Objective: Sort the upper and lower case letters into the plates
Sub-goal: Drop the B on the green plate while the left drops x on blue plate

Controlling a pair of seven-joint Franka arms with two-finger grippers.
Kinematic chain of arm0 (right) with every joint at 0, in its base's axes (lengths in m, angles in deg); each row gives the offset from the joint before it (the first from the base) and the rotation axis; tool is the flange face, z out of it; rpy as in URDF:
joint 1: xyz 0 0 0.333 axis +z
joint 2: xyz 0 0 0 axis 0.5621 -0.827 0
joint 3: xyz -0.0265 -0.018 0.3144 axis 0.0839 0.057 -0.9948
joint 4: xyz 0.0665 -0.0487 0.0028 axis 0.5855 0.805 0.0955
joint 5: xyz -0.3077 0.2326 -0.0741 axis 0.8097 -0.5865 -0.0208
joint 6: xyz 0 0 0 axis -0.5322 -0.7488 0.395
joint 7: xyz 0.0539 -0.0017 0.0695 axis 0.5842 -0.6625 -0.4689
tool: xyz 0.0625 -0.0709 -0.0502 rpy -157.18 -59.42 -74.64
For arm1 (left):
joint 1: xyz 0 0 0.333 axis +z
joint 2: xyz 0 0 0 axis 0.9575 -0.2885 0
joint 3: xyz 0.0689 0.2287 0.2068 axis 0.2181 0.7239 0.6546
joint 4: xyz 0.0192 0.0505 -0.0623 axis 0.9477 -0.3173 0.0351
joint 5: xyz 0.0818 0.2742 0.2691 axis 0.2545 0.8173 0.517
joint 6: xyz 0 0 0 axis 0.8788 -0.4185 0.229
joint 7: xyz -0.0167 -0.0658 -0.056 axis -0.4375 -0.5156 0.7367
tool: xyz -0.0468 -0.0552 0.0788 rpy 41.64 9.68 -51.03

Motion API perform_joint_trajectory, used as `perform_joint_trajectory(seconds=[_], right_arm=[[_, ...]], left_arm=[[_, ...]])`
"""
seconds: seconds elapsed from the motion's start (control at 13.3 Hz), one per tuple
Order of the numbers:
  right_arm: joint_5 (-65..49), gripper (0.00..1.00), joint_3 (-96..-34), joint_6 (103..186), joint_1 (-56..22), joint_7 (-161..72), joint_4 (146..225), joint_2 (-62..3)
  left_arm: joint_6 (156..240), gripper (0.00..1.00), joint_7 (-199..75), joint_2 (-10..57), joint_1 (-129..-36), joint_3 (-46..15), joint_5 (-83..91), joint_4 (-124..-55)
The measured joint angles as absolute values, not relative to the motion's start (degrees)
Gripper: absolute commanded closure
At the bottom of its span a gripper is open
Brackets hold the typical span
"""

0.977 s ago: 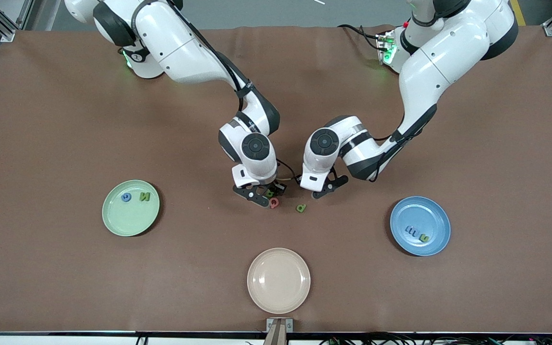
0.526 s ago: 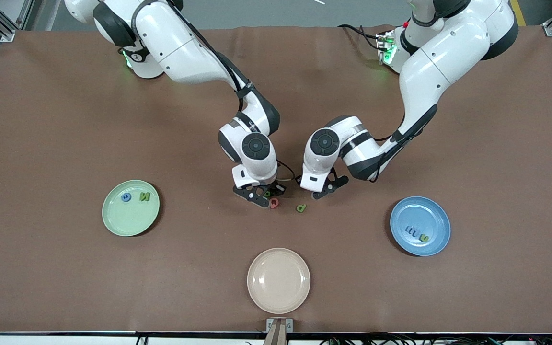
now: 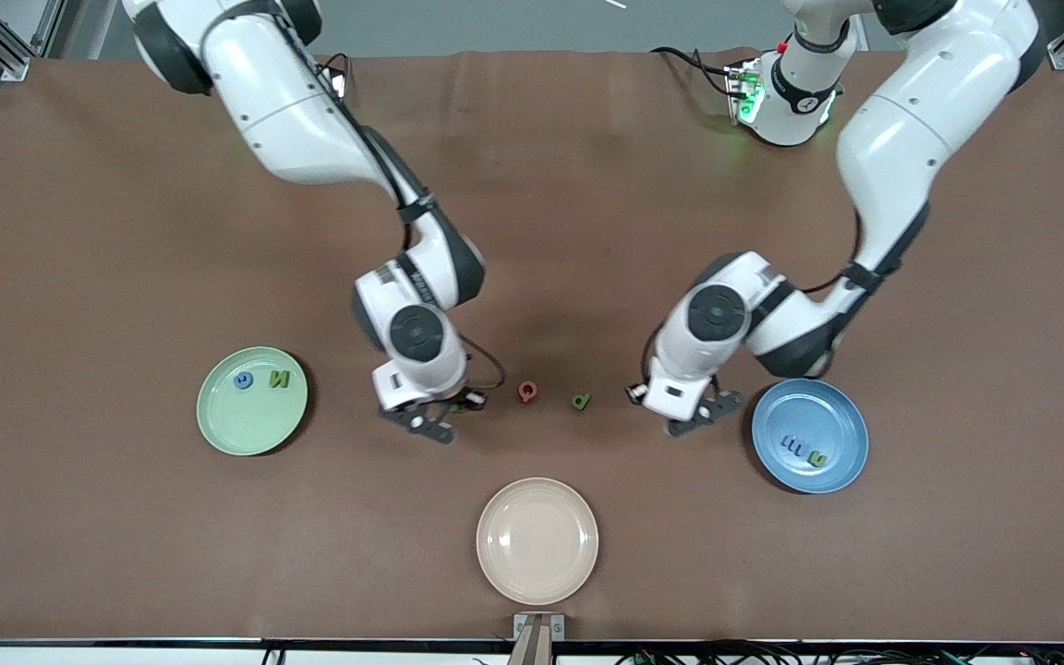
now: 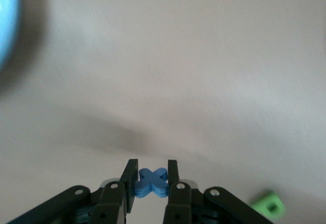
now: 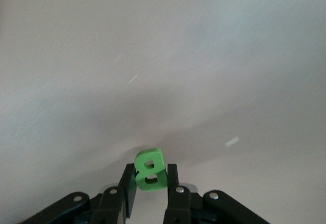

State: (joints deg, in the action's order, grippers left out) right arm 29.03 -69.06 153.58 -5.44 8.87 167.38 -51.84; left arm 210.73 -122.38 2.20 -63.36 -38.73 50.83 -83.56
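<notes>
Letters fill both our tools: left tool [image 4: 152, 183] pinches a blue x [image 4: 152, 182] beside the blue plate [image 3: 832, 406]; right tool [image 5: 147, 180] pinches a green B [image 5: 149, 169] over the counter [image 3: 126, 231] near the green plate [image 3: 232, 434].

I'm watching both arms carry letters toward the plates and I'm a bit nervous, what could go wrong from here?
The right gripper pinches the green B only at its lower end, so it might twist or slip out before it reaches the green plate.

The left gripper holds the blue x by its thin arms, a small hold that could let go over the table short of the blue plate.

The blue plate already holds letters, so a drop could knock them.
</notes>
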Motion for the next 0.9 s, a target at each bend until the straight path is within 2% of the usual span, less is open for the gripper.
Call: perform_joint_trajectory(seconds=[0.38, 0.53, 0.6, 0.68, 0.75, 0.83, 0.9], right_arm=[[28.98, 1.0, -69.15, 151.69, -18.28, -13.88, 178.04, -42.28], [28.98, 1.0, -69.17, 151.93, -21.81, -19.93, 181.57, -40.6], [28.98, 1.0, -69.19, 152.46, -23.06, -22.04, 182.78, -40.33], [28.98, 1.0, -69.21, 153.6, -24.06, -23.86, 183.89, -40.29], [28.98, 1.0, -69.22, 155.43, -24.91, -25.61, 185.25, -40.3], [28.98, 1.0, -69.23, 157.43, -25.71, -27.11, 186.71, -40.29], [28.98, 0.99, -69.23, 159.29, -26.45, -28.3, 188.14, -40.3]], left_arm=[[210.71, 0.92, -108.71, 2.22, -55.04, -38.31, 56.88, -83.09], [210.54, 0.83, -104.93, 2.22, -53.25, -38.03, 57.65, -83.09], [210.21, 0.74, -103.03, 2.21, -52.32, -37.96, 57.77, -83.12], [209.81, 0.52, -101.31, 2.21, -51.41, -37.9, 57.79, -83.15], [209.41, 0.23, -100.0, 2.21, -50.6, -37.88, 57.8, -83.17], [209.06, 0.0, -99.39, 2.21, -49.96, -37.87, 57.8, -83.18], [208.89, 0.0, -99.22, 2.21, -49.64, -37.9, 57.8, -83.18]])
